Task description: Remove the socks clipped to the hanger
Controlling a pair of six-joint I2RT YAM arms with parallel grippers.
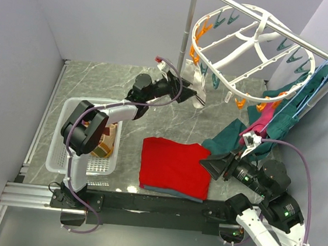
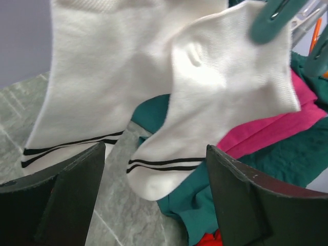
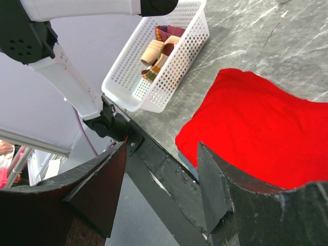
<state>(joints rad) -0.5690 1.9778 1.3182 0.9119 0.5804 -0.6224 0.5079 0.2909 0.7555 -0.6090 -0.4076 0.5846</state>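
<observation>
left wrist alone: black-striped white socks hang from teal peg; left hand spread near them
right wrist alone: right hand spread; basket holds tan socks

White oval hanger with cross bars, hanging tilted, orange and teal pegs round the rim. Clipped under a teal peg: white socks, twin black stripes near each toe, dangling side by side. Heaped in the white slotted basket: maroon and tan socks.
</observation>
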